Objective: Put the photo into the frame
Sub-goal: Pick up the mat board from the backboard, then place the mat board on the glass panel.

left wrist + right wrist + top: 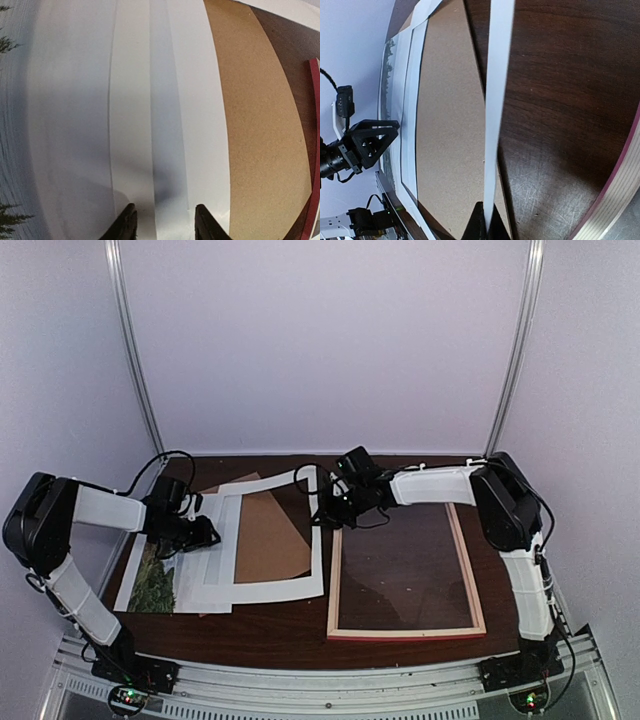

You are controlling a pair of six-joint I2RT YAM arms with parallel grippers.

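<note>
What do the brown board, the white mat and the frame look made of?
Brown board: likely fibreboard or pressed card, matte, finely speckled. White mat: thin card, smooth matte, with a cut window. Frame: probably wood, pale bare rails, pink-painted outer edge.

A dark wooden table point(290, 625) stands inside pale lilac-white walls point(320, 340), two aluminium posts point(136, 350) rising at its back corners in soft, even light.

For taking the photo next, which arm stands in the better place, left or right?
Left. The left claw, open, hangs over the white mat where it lies across the photo; the right claw is shut on the mat's other side.
</note>
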